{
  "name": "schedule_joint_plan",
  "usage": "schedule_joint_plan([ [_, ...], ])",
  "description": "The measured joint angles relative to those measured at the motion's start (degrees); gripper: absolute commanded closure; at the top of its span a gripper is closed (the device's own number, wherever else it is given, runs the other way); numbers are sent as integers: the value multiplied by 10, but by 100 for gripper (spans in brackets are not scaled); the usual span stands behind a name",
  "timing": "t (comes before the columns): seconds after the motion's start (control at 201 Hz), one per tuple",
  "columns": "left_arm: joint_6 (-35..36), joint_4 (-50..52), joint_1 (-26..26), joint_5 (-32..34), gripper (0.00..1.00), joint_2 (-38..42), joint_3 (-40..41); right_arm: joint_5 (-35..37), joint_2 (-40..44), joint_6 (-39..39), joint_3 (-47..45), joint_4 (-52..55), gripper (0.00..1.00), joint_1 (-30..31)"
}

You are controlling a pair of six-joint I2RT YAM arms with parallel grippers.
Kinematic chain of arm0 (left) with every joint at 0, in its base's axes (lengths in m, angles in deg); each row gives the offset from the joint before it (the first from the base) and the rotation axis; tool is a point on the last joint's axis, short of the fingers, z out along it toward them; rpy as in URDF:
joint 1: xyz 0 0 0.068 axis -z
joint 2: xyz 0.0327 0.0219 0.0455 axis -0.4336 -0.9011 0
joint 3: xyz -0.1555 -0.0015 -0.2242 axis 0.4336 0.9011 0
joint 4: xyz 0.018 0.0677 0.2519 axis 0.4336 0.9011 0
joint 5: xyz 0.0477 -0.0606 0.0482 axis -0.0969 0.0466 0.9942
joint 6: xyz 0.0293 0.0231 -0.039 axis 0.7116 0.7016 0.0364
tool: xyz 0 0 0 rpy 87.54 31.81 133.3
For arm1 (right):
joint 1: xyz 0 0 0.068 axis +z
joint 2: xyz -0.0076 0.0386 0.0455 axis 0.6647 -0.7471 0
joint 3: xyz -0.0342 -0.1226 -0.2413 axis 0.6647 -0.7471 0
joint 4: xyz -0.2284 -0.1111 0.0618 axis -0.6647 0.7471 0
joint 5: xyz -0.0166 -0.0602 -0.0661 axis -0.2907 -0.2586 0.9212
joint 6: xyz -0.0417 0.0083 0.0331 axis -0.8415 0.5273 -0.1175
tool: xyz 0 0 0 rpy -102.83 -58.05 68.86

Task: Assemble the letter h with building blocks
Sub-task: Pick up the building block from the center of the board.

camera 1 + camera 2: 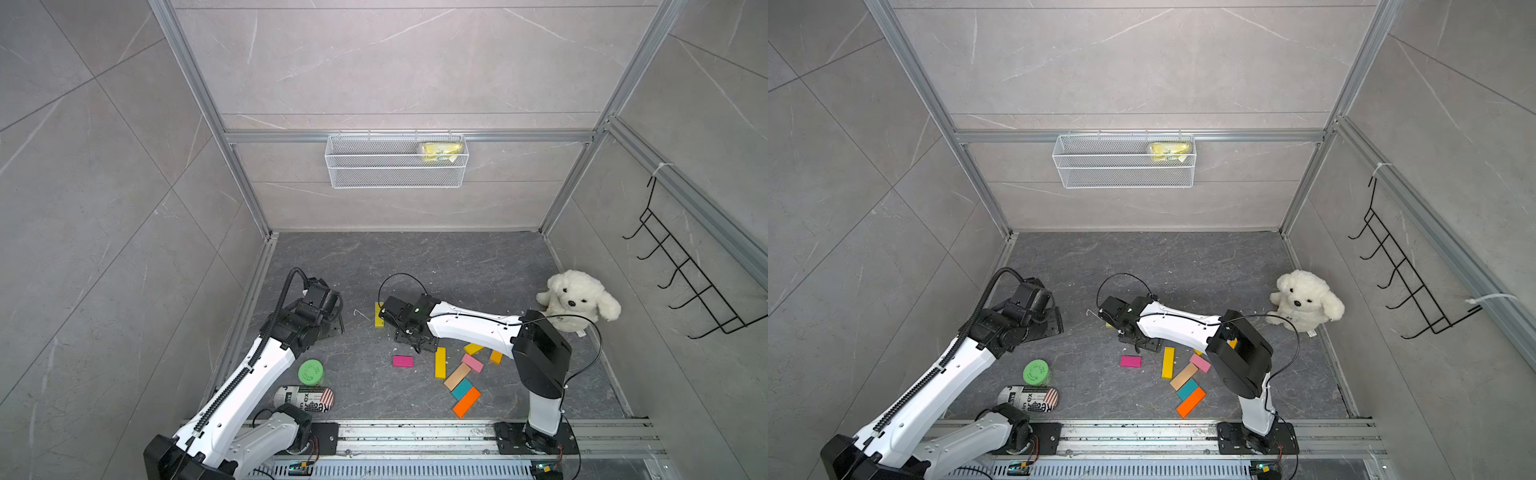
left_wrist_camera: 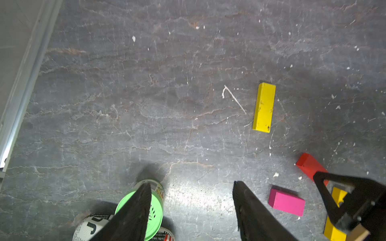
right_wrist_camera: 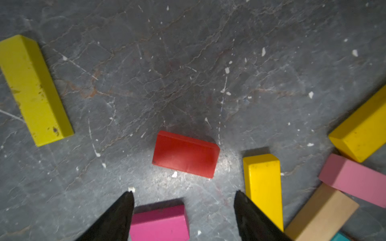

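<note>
- Hovering just short of red block (image 3: 186, 154), R gripper (image 3: 183, 192) spread wide, empty; block lies flat on floor (image 3: 188, 62).
- L gripper (image 2: 192, 182) also parted, holding nothing.
- Long yellow block (image 3: 35, 89) lies apart; magenta block (image 3: 158, 223) by R tips; other blocks (image 1: 457, 376) clustered close by.
- Blocks prob. light, rigid, w/ smooth paint, so may slip: pinch across narrow width, mid-length.

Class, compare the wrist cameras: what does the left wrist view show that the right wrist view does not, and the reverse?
Only the left wrist view: the green-lidded jar and the printed can. Only the right wrist view: the pale pink block. Both: the yellow block, the red block and the magenta block, all lying on the floor.
</note>
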Motion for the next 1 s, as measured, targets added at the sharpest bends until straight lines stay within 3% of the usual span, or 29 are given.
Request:
schedule_joint_plan([
  [0.538, 0, -19, -3, -37, 35, 1, 5, -48, -66, -28, 20, -6, 22, -31],
  [0.911, 0, -27, -6, -50, 36, -19, 5, -52, -68, -81, 17, -37, 38, -32],
  [0.995, 0, -28, -8, -50, 37, -21, 5, -52, -68, -108, 17, -43, 47, -33],
])
